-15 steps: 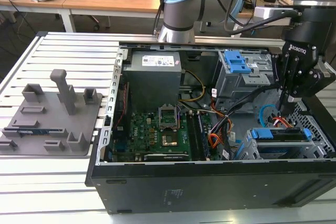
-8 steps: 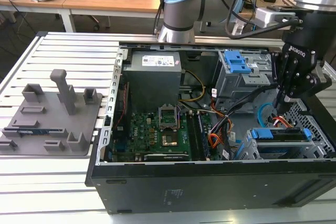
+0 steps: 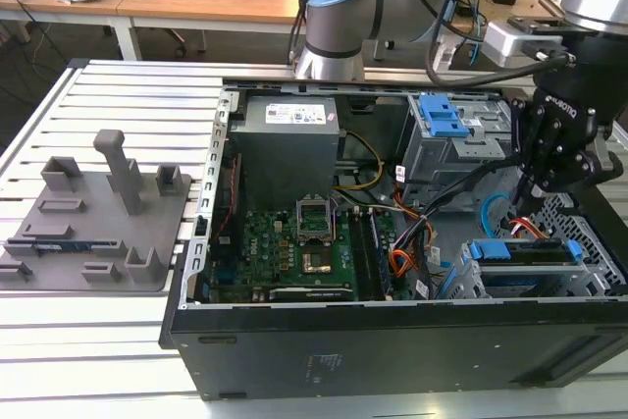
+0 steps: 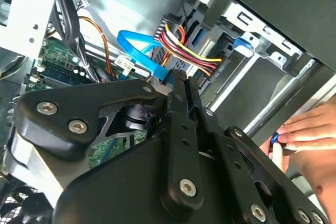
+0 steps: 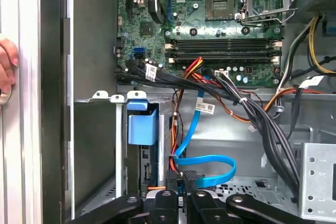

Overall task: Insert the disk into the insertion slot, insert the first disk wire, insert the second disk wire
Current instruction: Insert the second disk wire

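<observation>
The disk point(image 3: 520, 253), in its bright blue carrier, lies inside the insertion slot point(image 3: 589, 235), the low grey perforated cage on the exterior view's right. The carrier's blue tab point(image 5: 142, 127) sits at the bay's edge. My black gripper point(image 3: 535, 195) hangs just above the disk's rear end. Its fingers point(image 5: 171, 183) are shut on the black plug of a blue flat wire point(image 5: 207, 162), which loops beside them. A red, yellow and black wire bundle point(image 4: 185, 51) runs down to the disk's end right by the fingertips point(image 4: 179, 80). Whether either plug is seated is hidden.
The open computer case holds a green motherboard point(image 3: 294, 242), a grey power supply point(image 3: 289, 144) and a taller grey cage with a blue tab point(image 3: 442, 120). Black cable bundles point(image 5: 252, 114) cross near the bay. A person's hand point(image 4: 310, 129) holds a small object outside the case. A grey fixture point(image 3: 98, 213) stands outside.
</observation>
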Motion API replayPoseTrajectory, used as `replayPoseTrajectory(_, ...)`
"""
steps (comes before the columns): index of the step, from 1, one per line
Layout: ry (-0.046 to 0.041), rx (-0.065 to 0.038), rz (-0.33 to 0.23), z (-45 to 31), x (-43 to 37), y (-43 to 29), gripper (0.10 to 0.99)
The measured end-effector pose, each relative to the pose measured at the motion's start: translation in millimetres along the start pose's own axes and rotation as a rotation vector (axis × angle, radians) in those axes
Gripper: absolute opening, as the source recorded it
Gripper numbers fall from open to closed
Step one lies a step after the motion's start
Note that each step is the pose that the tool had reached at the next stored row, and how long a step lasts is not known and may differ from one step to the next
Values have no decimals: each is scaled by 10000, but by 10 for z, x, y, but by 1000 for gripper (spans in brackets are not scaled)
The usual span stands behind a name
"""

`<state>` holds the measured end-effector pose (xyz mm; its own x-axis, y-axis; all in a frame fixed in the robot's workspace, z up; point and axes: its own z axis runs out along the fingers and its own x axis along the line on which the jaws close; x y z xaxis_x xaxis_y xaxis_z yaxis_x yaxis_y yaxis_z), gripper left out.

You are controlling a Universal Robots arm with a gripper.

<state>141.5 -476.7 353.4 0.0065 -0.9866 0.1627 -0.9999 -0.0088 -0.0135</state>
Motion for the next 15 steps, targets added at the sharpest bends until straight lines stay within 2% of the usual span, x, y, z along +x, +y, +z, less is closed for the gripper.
replayPoseTrajectory(2, -180, 0, 10, 4, 26, 0, 161)
replayPoseTrajectory(3, -301, 0, 17, 7, 38, 0, 161)
replayPoseTrajectory(4, -493, 0, 27, 9, 54, 0, 161)
replayPoseTrajectory(6, -717, 0, 39, 12, 73, 1, 161)
replayPoseTrajectory(7, -891, 0, 49, 16, 93, 1, 161)
replayPoseTrajectory(8, -1028, 0, 58, 19, 114, 1, 161)
replayPoseTrajectory(10, -1155, -1, 67, 24, 144, 1, 161)
replayPoseTrajectory(15, -1164, -1, 67, 24, 145, 1, 161)
